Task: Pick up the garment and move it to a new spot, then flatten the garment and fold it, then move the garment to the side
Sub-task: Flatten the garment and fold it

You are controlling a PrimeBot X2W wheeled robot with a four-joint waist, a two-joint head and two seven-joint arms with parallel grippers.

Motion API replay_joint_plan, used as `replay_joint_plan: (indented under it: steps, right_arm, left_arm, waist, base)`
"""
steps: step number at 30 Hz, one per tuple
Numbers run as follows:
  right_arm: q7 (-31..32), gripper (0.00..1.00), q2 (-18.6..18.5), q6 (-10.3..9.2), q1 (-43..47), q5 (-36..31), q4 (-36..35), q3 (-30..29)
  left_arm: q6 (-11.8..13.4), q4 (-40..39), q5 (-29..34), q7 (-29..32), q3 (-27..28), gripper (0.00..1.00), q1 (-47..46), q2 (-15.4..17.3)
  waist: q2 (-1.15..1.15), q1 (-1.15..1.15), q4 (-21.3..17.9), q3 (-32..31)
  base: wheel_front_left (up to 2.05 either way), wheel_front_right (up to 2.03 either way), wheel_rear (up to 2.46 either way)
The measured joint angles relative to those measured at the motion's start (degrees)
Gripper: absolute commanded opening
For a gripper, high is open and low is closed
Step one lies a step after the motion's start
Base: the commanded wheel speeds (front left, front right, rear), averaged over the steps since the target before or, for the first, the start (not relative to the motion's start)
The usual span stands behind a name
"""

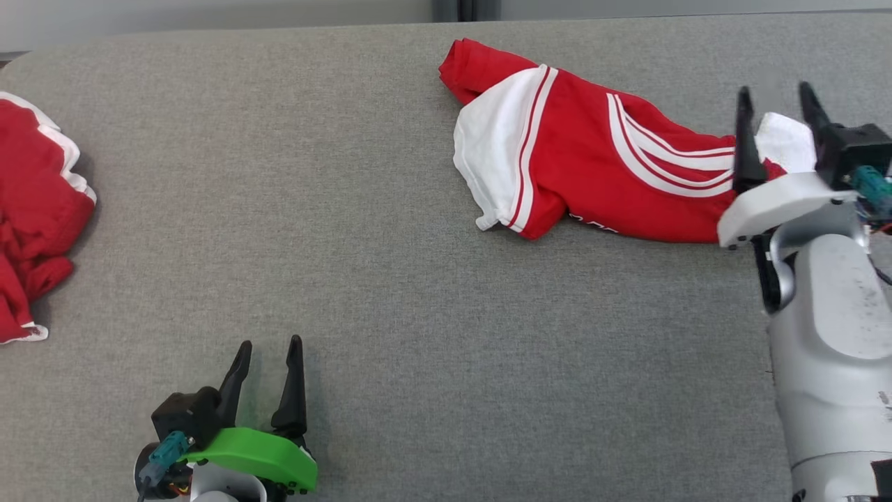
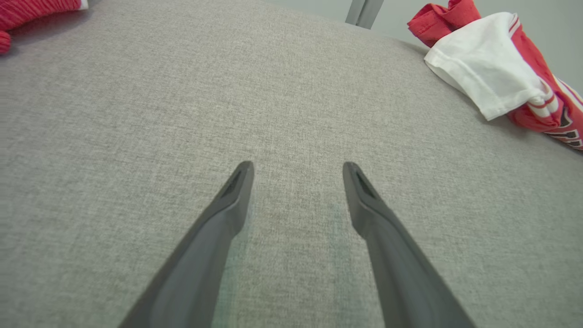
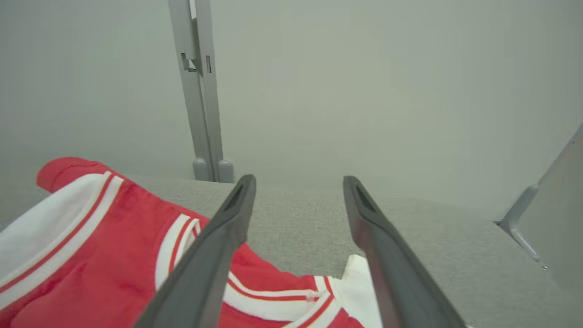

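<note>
The garment [image 1: 592,160] is red with white panels and stripes. It lies crumpled and stretched out on the grey fabric table [image 1: 348,209] at the back right. My right gripper [image 1: 775,88] is open over the garment's right end, with its fingers straddling a white fold. The right wrist view shows that gripper [image 3: 298,180] with jaws apart above the red and white cloth [image 3: 114,255], gripping nothing. My left gripper [image 1: 270,341] stands open near the front left, over bare table. In the left wrist view the open left gripper [image 2: 298,164] is well apart from the garment [image 2: 492,68].
A second red garment with white trim [image 1: 31,223] lies bunched at the table's left edge and appears at the top left as red cloth [image 2: 36,9]. A grey upright post [image 3: 200,91] stands behind the table's far edge, against a pale wall.
</note>
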Motion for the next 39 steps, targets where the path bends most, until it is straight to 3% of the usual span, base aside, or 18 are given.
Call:
replay_joint_plan:
  steps: [4, 8, 19, 20, 21, 22, 32, 39]
  right_arm:
    - [0.0, 1.0, 0.3, 0.0, -1.7, 7.3, 6.1, 10.7]
    - [0.0, 1.0, 0.2, 0.0, -4.8, 10.5, 12.0, 16.3]
    - [0.0, 1.0, 0.2, 0.0, -9.4, 6.0, 22.7, 10.3]
    - [0.0, 0.95, 0.2, 0.0, -9.4, 5.9, 23.0, 9.8]
    - [0.0, 0.41, 0.2, 0.0, -9.5, 5.6, 23.4, 9.7]
    - [0.0, 0.01, 0.2, 0.0, -9.5, 5.9, 23.4, 10.0]
    - [0.0, 0.0, 0.1, 0.0, -11.5, 5.8, 12.4, 13.6]
    - [0.0, 0.0, 0.1, 0.01, -22.8, 8.5, -3.3, 26.7]
  left_arm:
    - [0.0, 0.0, -0.2, 0.0, -0.5, 1.0, -0.6, -0.2]
    - [0.0, -0.4, -0.5, 0.0, -1.0, 1.0, -1.6, -0.3]
    - [0.0, -0.6, -1.5, 0.0, -2.0, 1.0, -3.6, -0.2]
    - [0.0, -0.6, -1.5, 0.0, -2.0, 1.0, -3.6, -0.2]
    - [0.0, -0.6, -1.5, 0.0, -1.9, 1.0, -3.6, -0.2]
    - [0.0, -0.6, -1.5, 0.0, -1.9, 1.0, -3.6, -0.2]
    - [0.0, -0.3, -1.9, 0.0, -2.4, 1.0, -3.9, -0.4]
    - [0.0, 0.4, -2.0, 0.0, -2.6, 1.0, -4.4, -0.9]
  waist:
    - [0.0, 0.0, 1.0, 0.6]
    - [0.0, 0.0, 1.9, 1.7]
    - [0.0, 0.0, 5.1, 4.9]
    - [0.0, 0.0, 5.3, 5.0]
    - [0.0, 0.0, 5.6, 5.2]
    - [0.0, 0.0, 5.7, 5.3]
    - [0.0, 0.0, 6.7, 5.1]
    - [0.0, 0.0, 8.8, 3.8]
  base:
    - [0.0, 0.0, 0.0]
    - [0.0, 0.0, 0.0]
    - [0.0, 0.0, 0.0]
    - [0.0, 0.0, 0.0]
    - [0.0, 0.0, 0.0]
    - [0.0, 0.0, 0.0]
    - [0.0, 0.0, 0.0]
    - [0.0, 0.0, 0.0]
